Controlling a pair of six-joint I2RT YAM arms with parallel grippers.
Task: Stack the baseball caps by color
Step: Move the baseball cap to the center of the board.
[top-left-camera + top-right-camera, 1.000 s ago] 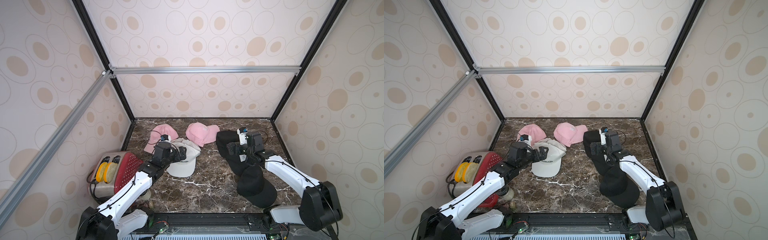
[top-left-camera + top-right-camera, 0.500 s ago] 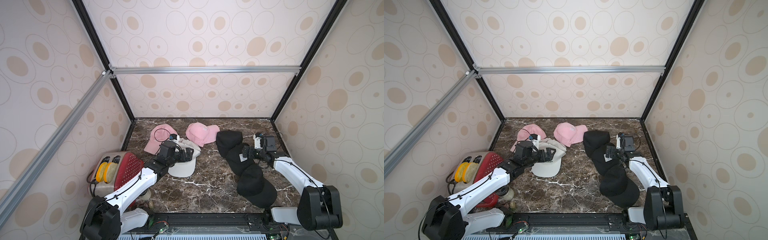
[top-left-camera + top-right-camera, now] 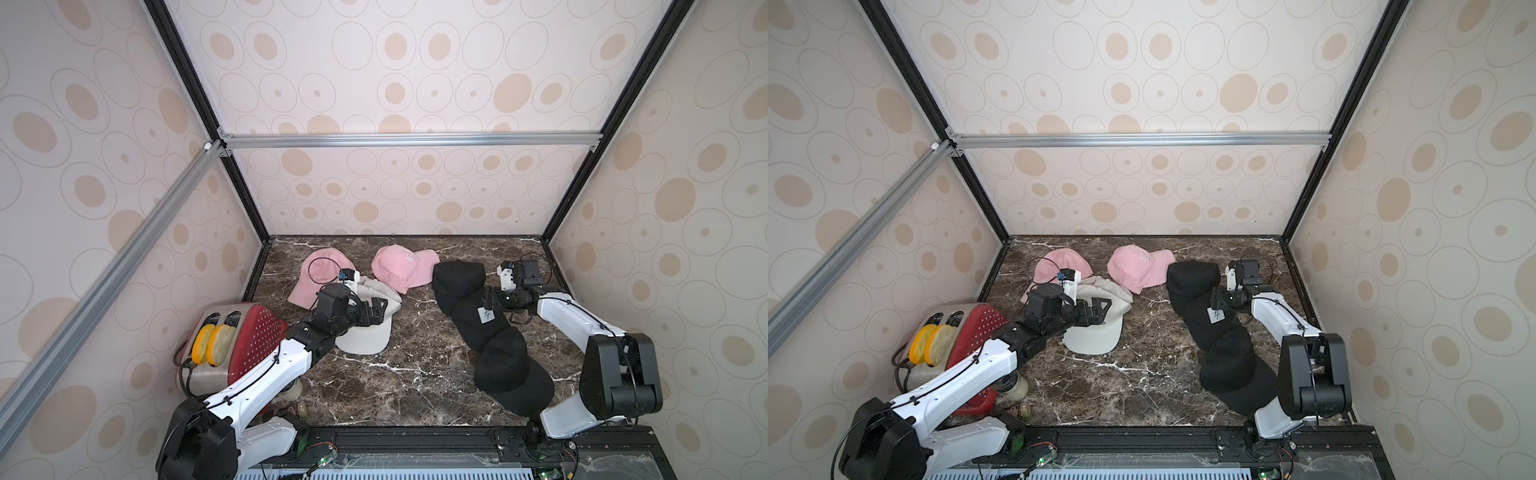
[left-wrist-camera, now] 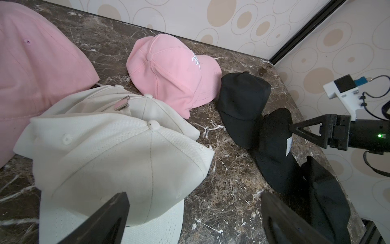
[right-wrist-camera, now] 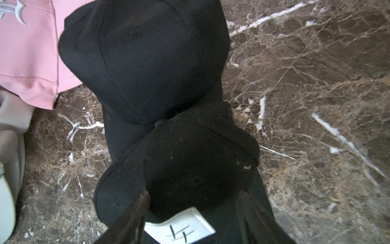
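**Caps part-sorted; R gripper at tagged cap**

L gripper (image 3: 376,309) is spread wide and is held well above the white caps (image 3: 365,343), which are stacked left of centre on the table (image 3: 415,386). In the wrist view its fingers (image 4: 101,219) stand well apart, w/ the top white cap's brim under them.

The two pink ones lie apart at the back. The pink cap (image 3: 322,268) touches the white stack's far-left side. The logo pink cap (image 3: 399,266) is just beside the stack, brim against the far black one.

Black caps (image 3: 511,374): three in an overlapping row on the right, back to front. The tagged cap (image 3: 473,332) is the middle one, w/ its crown on the far cap's brim.

R gripper (image 5: 194,217) is down at the tagged cap, one finger each side of the crown by the tag (image 5: 179,228). There's a gap between the fingers; can't tell if they pinch the fabric.

Toaster (image 3: 249,345) w/ two slices stands front left.
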